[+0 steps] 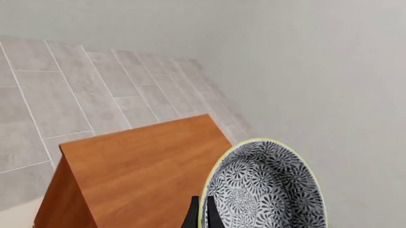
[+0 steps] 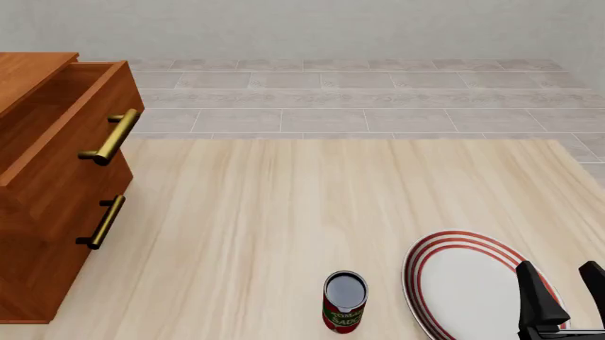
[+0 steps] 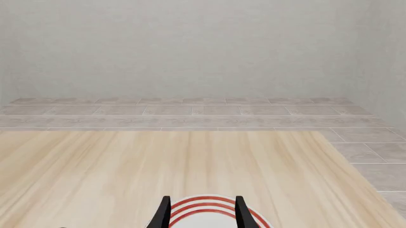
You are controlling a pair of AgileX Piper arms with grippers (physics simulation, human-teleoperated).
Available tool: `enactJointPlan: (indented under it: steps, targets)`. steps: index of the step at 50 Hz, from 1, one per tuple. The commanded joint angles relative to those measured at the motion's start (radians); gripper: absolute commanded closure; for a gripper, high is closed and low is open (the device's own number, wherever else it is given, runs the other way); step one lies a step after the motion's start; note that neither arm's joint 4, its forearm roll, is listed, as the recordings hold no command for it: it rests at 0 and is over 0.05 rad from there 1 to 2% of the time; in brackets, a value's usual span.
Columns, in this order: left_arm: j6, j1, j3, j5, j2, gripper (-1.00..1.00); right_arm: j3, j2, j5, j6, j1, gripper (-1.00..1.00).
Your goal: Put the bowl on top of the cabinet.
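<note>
The speckled black-and-white bowl [image 1: 266, 190] with a cream rim shows only in the left wrist view, tilted on edge. My left gripper [image 1: 203, 214] is shut on its rim, one dark finger on each side of the wall. Beneath and beside the bowl lies the flat top of the reddish-brown cabinet [image 1: 146, 166]. In the front view the cabinet [image 2: 47, 184] stands at the table's left edge, and neither the bowl nor the left gripper appears there. My right gripper [image 2: 565, 287] hangs open at the near right, holding nothing.
The cabinet's top drawer [image 2: 66, 99] is pulled out, with brass handles [image 2: 113, 138] facing the table. A red sauce can [image 2: 345, 301] stands near the front centre. A white plate with red rings [image 2: 463, 283] lies under the right gripper [image 3: 202, 213]. Tiled floor lies beyond the wooden table [image 2: 283, 205].
</note>
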Motion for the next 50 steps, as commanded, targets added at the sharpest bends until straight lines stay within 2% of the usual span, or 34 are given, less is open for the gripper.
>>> enactJointPlan:
  steps: [1, 30, 50]
  targets:
    - [0.020, 0.017, -0.013, -0.018, 0.037, 1.00, 0.000, 0.000, 0.000, 0.000, 0.000, -1.00]
    - [0.086, 0.030, 0.013, -0.073, 0.120, 1.00, 0.000, 0.000, 0.000, 0.000, 0.000, -1.00]
    - [0.096, 0.050, 0.029, -0.085, 0.151, 1.00, 0.000, 0.000, 0.000, 0.000, 0.000, -1.00]
